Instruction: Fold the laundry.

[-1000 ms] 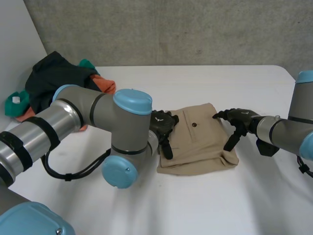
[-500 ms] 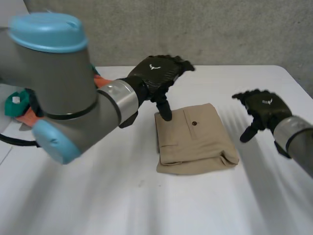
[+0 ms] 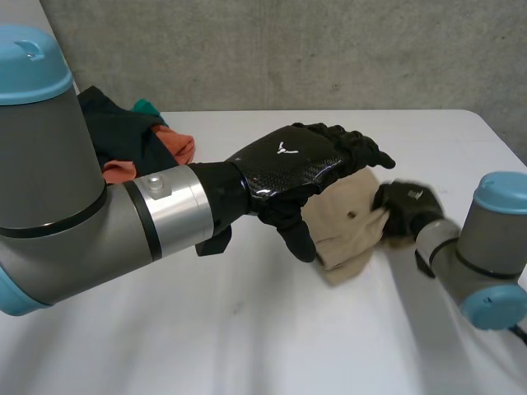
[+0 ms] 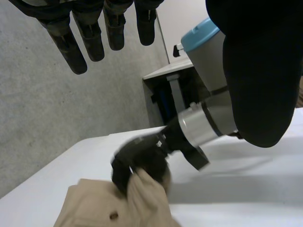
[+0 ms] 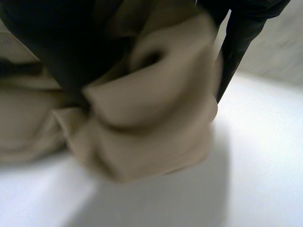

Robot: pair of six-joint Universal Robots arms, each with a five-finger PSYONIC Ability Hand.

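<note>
Tan shorts (image 3: 347, 243) bunched in the right hand (image 3: 403, 210).

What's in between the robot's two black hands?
The tan shorts. In the head view they lie between the open left hand and the right hand, which grips their edge.

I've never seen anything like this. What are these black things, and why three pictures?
These are a robot's two arms, each ending in a black mechanical hand. One picture looks down from between the arms; the other two come from cameras on the wrists. On the white table is a folded tan garment, with a pile of clothes at the far left corner. The right hand clutches the garment's edge, bunching it. The left hand hovers above, fingers open, holding nothing.
</note>
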